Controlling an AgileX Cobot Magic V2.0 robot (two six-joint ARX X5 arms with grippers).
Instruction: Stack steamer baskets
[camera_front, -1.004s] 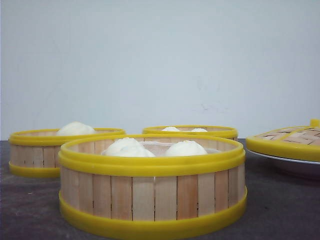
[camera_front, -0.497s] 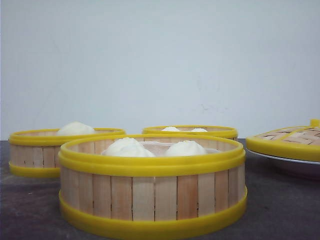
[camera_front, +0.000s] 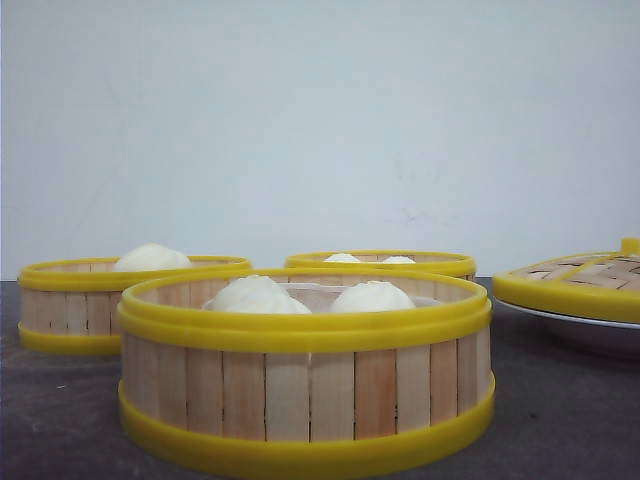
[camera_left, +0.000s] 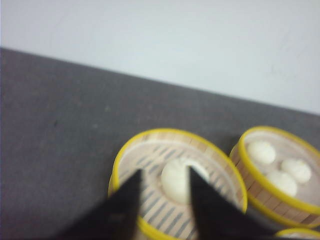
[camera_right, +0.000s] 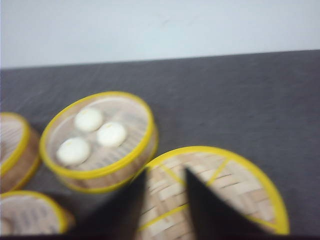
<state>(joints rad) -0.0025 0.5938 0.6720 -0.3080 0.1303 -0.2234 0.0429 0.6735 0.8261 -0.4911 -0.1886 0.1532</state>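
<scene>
Three steamer baskets stand on the dark table. In the front view, the nearest one (camera_front: 305, 395) holds two white buns. A second (camera_front: 65, 312) sits behind it to the left with one bun, and a third (camera_front: 420, 264) is behind at centre. Neither gripper shows in the front view. In the left wrist view, my left gripper (camera_left: 164, 174) hangs open above the one-bun basket (camera_left: 172, 132), beside the three-bun basket (camera_left: 252, 187). My right gripper (camera_right: 166, 172) is open over the woven lid (camera_right: 235, 182), next to the three-bun basket (camera_right: 95, 173).
The flat yellow-rimmed lid (camera_front: 580, 278) rests on a white plate (camera_front: 590, 325) at the right of the table. A pale wall rises behind the table. Two further baskets (camera_right: 15, 150) (camera_right: 30, 212) sit at the edge of the right wrist view.
</scene>
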